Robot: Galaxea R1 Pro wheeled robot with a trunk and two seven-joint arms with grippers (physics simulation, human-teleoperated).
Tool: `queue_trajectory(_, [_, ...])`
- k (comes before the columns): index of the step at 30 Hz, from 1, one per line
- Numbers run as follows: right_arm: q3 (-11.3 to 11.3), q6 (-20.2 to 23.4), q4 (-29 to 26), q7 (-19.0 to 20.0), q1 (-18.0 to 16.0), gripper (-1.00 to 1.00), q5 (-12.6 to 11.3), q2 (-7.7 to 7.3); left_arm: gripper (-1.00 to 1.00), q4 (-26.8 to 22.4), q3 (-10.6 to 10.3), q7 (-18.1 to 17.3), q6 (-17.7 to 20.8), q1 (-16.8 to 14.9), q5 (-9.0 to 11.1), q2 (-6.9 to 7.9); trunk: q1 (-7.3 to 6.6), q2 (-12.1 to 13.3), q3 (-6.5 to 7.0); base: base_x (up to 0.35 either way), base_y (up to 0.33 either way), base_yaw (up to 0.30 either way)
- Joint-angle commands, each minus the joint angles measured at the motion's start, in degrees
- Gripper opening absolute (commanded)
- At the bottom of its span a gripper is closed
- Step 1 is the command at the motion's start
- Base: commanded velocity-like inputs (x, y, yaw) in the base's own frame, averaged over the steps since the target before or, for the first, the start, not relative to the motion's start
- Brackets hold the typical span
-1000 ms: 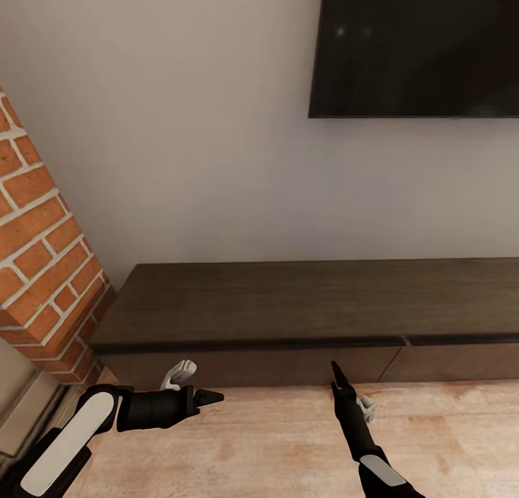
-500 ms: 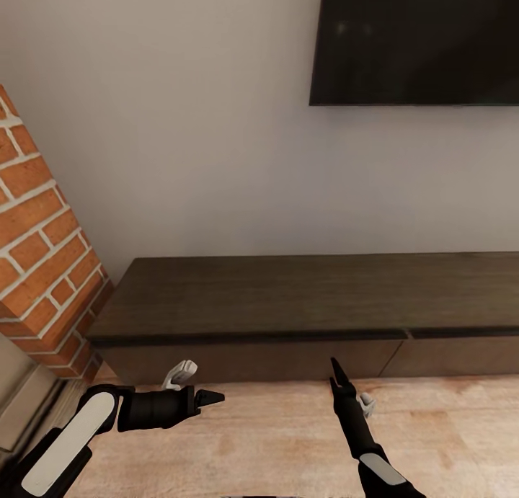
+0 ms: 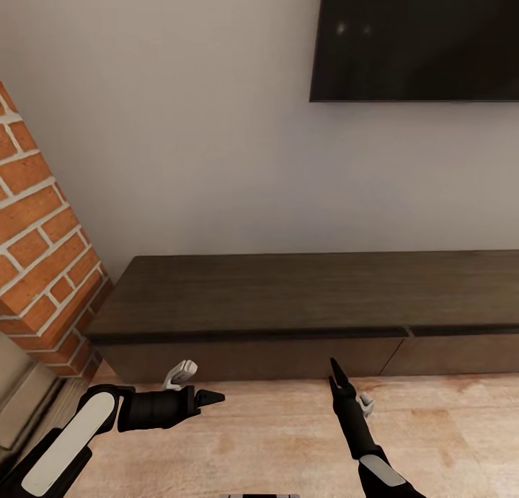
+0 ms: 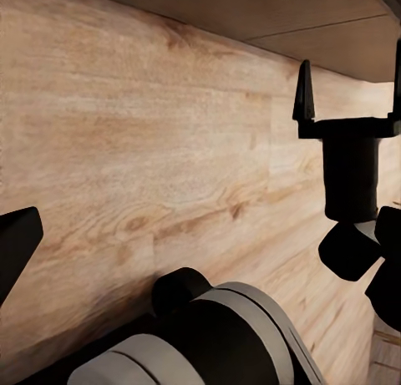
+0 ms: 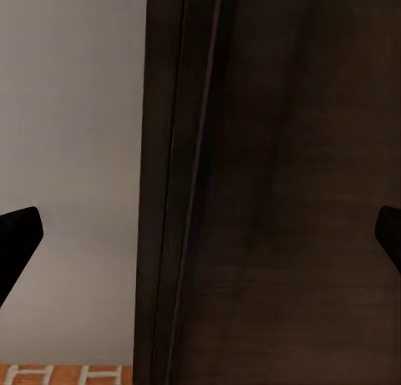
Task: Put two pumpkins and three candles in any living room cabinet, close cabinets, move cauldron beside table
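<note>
Cabinet [image 3: 288, 303]: against the wall below the dark screen [image 3: 418, 40], fronts shut.
Left gripper [image 3: 209, 396]: above the wood floor [image 3: 274, 440] before the cabinet, jaws spread, empty.
Right gripper [image 3: 336, 375]: near the cabinet's front, jaws apart, empty.
Brick column [image 3: 36, 246]: at the cabinet's left end.

Soft, even light fills the head view, with no clear source and no hard shadows. The wall [image 3: 216, 123] shades gently from pale grey toward a dimmer right side. Two faint glints sit on the dark screen [image 3: 418, 40]. The cabinet [image 3: 288, 296] top is matte, its front dimmer under the overhang. The floor [image 3: 274, 433] looks slightly soft. The right wrist view is dim and low in contrast.
</note>
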Motion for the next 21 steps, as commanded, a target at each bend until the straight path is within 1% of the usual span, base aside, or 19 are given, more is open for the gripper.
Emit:
queue_trajectory(1, [0.5, -0.6, 0.0, 0.0, 0.0, 1.00, -0.3, -0.04, 1.00, 0.0, -0.1, 0.6, 0.0, 0.0, 0.6, 0.04, -0.01, 0.0, -0.05, 0.000, 0.000, 0.000])
queue_trajectory(6, [0.5, -0.7, 0.1, -0.1, 0.0, 1.00, -0.3, -0.04, 1.00, 0.0, -0.1, 0.6, 0.0, 0.0, 0.6, 0.04, -0.01, 0.0, -0.05, 0.106, 0.082, 0.000])
queue_trajectory(11, [0.5, -0.8, 0.1, -0.2, 0.0, 1.00, -0.3, -0.04, 1.00, 0.0, -0.1, 0.6, 0.0, 0.0, 0.6, 0.04, -0.01, 0.0, -0.05, 0.036, 0.018, 0.000])
queue_trajectory(15, [0.5, -0.9, 0.1, -0.4, 0.0, 1.00, -0.3, 0.03, 1.00, 0.0, -0.1, 0.6, 0.0, 0.0, 0.6, 0.04, -0.01, 0.0, -0.05, 0.167, 0.094, 0.000])
queue_trajectory(21, [0.6, -0.8, 0.1, -0.3, 0.0, 1.00, -0.2, 0.05, 1.00, 0.0, -0.1, 0.6, 0.0, 0.0, 0.6, 0.04, -0.01, 0.0, -0.05, 0.036, 0.023, 0.000])
